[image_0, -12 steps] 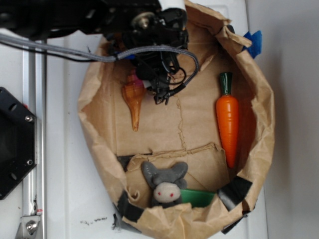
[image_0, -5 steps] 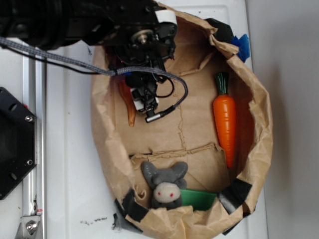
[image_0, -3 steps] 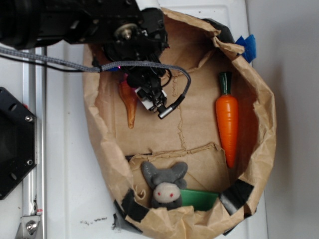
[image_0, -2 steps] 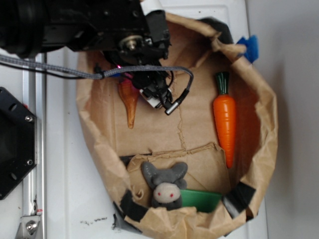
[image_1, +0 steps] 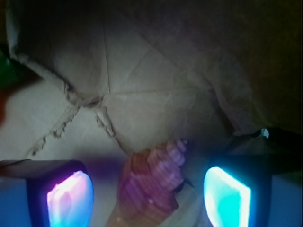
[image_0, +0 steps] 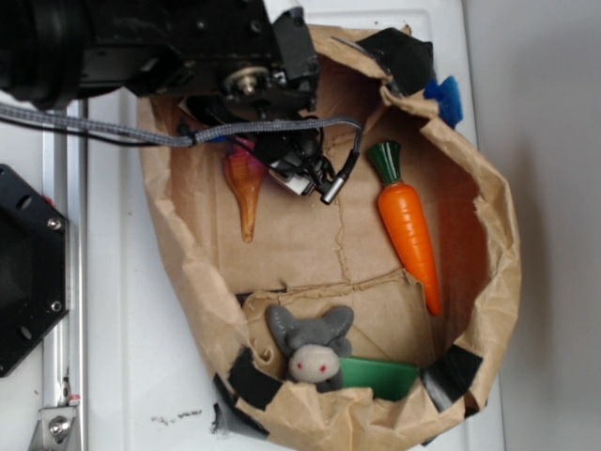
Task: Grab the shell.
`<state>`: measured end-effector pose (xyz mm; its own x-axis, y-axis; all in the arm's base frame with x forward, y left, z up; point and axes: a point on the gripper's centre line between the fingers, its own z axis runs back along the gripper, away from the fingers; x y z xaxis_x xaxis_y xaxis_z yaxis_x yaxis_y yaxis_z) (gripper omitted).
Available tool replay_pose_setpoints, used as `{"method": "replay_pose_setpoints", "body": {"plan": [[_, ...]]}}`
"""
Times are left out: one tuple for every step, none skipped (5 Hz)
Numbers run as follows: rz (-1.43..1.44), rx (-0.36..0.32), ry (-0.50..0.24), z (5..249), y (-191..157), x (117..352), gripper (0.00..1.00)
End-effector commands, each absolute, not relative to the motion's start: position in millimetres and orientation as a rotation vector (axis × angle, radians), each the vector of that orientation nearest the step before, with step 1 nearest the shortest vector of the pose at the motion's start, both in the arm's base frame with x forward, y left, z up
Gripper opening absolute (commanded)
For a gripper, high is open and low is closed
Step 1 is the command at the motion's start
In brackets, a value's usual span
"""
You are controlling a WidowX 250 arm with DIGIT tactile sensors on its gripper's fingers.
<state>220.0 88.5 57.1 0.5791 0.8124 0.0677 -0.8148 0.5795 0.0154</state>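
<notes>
The tan-orange shell (image_0: pixel 246 193) lies in the upper left of the flattened paper bag (image_0: pixel 488 216), its thin point towards the near side. Its wide ridged end disappears under my gripper (image_0: pixel 255 155), which hangs over it beneath the black arm. In the wrist view the ridged shell (image_1: pixel 154 179) sits between my two lit fingers (image_1: pixel 70 198). My gripper (image_1: pixel 149 201) is open, with a gap showing on each side of the shell.
A bright orange carrot (image_0: pixel 408 230) with a green top lies tilted at the bag's right. A grey stuffed toy (image_0: pixel 310 348) and a green piece (image_0: pixel 380 376) sit at the near end. Raised paper walls ring the floor. A black plate (image_0: pixel 23 272) stands at the left.
My gripper has turned and opened over the shell's wide end. The bag has been dragged and reshaped; the carrot has slid left and now lies tilted.
</notes>
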Motion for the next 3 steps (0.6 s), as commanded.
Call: {"method": "replay_pose_setpoints", "body": {"plan": [[0.945, 0.056, -0.096, 64, 95, 227, 1.00], [0.873, 0.026, -0.123, 54, 97, 232, 1.00], [0.826, 0.022, -0.144, 35, 94, 240, 1.00]]}}
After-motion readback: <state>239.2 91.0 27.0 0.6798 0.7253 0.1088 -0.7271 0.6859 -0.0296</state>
